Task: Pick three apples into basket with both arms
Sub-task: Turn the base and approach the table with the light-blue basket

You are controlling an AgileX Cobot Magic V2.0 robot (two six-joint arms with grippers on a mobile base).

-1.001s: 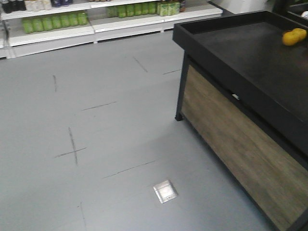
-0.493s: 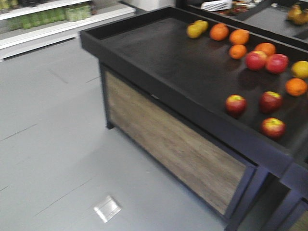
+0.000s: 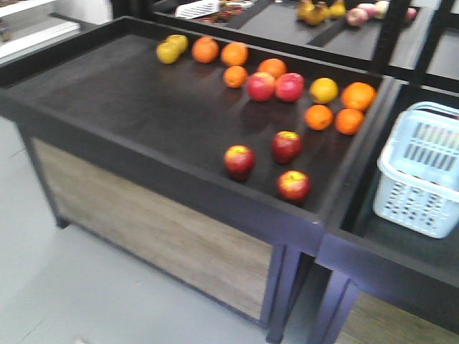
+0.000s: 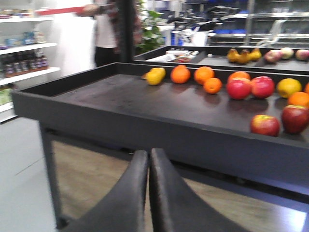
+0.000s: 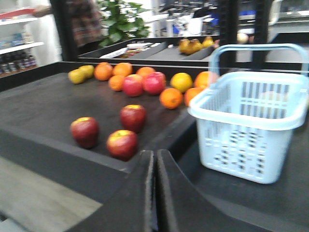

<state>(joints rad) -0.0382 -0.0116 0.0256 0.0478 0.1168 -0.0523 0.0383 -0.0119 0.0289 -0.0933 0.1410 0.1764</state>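
Near the counter (image 3: 122, 100) front edge, three dark-red apples (image 3: 287, 146) clustered, light-blue basket (image 3: 419, 179) in the adjoining bay, cut off at right, left hand (image 4: 148, 154) and right hand (image 5: 154, 154) each pressed together, edges blurred.

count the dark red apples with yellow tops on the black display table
3 round dark-red apples, clustered near the front right corner of the black display table: left one, rear one, front-right one. None seem hidden.

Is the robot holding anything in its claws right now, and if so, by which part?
Nothing is held. The left claw and the right claw are both shut with nothing between them; the apples lie on the black table.
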